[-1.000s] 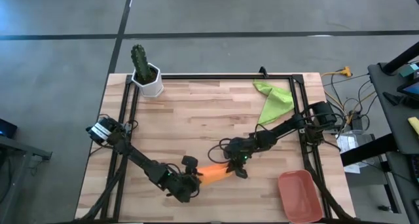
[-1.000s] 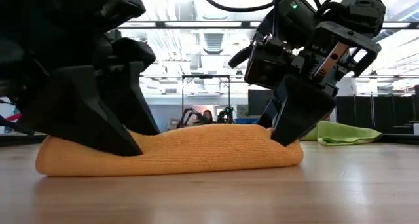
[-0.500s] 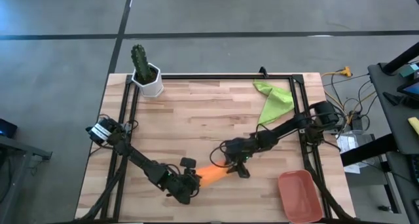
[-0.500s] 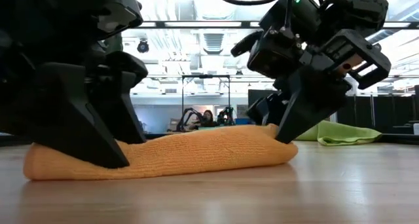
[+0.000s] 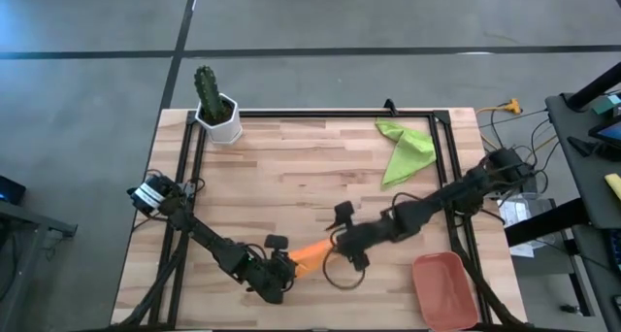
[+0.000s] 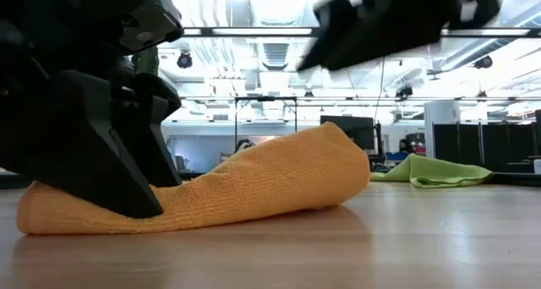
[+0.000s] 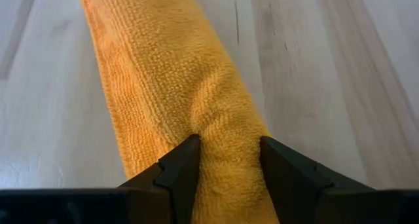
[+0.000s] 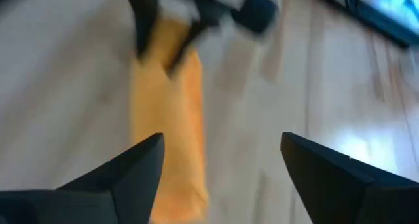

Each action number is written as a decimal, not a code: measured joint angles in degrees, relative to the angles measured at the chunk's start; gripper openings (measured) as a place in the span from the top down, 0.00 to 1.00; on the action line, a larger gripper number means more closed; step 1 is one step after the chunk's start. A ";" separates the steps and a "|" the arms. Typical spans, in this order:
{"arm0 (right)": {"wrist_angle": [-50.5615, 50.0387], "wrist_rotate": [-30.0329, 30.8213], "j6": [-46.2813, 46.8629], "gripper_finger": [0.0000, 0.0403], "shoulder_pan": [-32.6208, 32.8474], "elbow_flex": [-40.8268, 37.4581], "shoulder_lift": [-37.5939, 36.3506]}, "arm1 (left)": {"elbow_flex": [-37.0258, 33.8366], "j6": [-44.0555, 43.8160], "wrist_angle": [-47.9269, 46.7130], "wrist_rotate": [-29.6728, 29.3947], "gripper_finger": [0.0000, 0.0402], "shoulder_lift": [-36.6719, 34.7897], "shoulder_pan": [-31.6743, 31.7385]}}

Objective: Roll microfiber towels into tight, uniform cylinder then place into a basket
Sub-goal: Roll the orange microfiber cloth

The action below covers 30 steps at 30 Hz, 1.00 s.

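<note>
1 rolled orange towel [image 5: 309, 253] pinched by the left gripper [image 7: 228, 160]; right gripper [image 8: 219, 168] spread wide, above it.

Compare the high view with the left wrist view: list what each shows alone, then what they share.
High view only: the green towel, the basket, the cactus pot, and the right pincer, open and clear of the cloth.
Left wrist view only: the left pincer's fingers pressing into the roll's sides.
Both: the rolled orange towel on the wooden table, gripped by the left pincer.

no legible text, no labels, no brands, no numbers in any view
</note>
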 joint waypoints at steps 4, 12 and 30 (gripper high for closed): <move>-2.35 2.69 0.34 0.20 3.49 7.10 6.51 | -0.06 -2.00 0.75 -1.78 0.63 0.10 -0.02; -14.91 3.48 -2.89 0.18 4.42 21.20 24.38 | -0.93 -3.68 2.68 -3.82 0.63 0.17 -0.04; -20.17 4.99 -6.59 0.24 1.65 30.85 33.24 | -1.31 -4.77 5.76 -2.89 0.63 0.11 -1.07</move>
